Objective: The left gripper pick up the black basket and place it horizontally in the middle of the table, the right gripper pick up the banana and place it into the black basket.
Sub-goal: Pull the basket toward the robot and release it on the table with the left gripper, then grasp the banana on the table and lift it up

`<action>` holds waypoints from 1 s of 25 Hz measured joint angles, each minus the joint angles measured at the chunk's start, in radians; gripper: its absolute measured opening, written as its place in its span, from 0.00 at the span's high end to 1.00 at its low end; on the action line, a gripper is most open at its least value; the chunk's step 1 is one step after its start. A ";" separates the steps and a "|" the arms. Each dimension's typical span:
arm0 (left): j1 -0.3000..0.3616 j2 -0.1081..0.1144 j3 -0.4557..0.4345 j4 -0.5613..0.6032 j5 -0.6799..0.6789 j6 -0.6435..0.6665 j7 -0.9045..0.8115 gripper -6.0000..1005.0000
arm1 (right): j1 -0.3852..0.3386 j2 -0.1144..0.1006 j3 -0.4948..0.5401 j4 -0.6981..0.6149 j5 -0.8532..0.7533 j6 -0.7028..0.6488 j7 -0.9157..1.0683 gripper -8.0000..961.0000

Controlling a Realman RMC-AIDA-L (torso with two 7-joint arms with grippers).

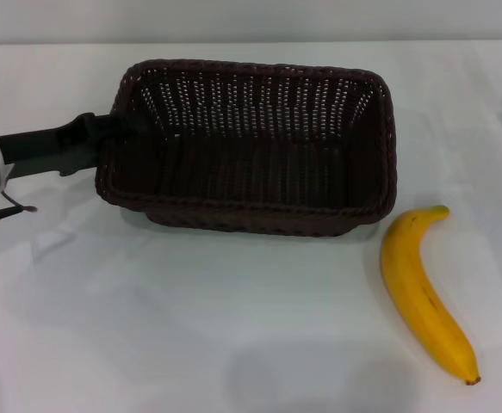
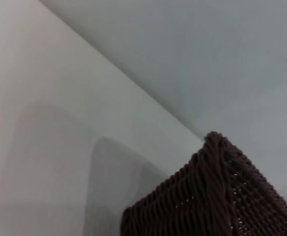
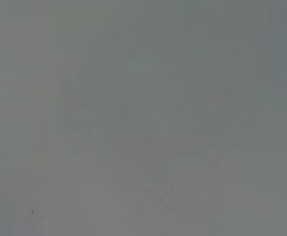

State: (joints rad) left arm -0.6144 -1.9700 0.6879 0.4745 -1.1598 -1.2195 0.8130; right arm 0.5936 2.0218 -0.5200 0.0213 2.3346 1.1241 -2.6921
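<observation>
The black basket point(image 1: 251, 146) lies lengthwise across the middle of the white table point(image 1: 190, 327), its opening facing up and nothing inside it. My left gripper point(image 1: 123, 129) reaches in from the left and is opening at the rim of the basket's left short side. The left wrist view shows a corner of the basket point(image 2: 217, 196) close up. The yellow banana point(image 1: 421, 288) lies on the table to the right of the basket, near its front right corner and apart from it. My right gripper is out of view; the right wrist view shows only plain grey.
The table's back edge meets a pale wall point(image 1: 251, 21) just behind the basket. A thin cable point(image 1: 9, 209) hangs under my left arm at the left edge.
</observation>
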 joint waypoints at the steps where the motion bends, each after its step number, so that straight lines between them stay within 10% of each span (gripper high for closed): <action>1: 0.008 0.000 -0.001 0.005 -0.008 -0.007 0.004 0.48 | 0.000 0.000 0.000 0.000 0.000 0.000 0.001 0.12; 11: 0.218 -0.029 -0.003 0.170 -0.256 -0.119 0.176 0.25 | -0.016 -0.001 0.023 -0.025 0.005 0.009 0.011 0.12; 21: 0.346 -0.045 -0.187 -0.119 -0.763 -0.128 0.742 0.22 | -0.118 -0.021 0.014 -0.168 -0.035 -0.015 0.494 0.12; 25: 0.350 -0.084 -0.331 -0.170 -0.798 -0.075 0.888 0.22 | -0.256 -0.121 -0.174 -0.412 -0.241 -0.095 1.079 0.12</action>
State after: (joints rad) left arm -0.2646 -2.0536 0.3568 0.3041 -1.9573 -1.2947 1.7010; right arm 0.3376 1.9005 -0.6940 -0.3908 2.0933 1.0294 -1.6132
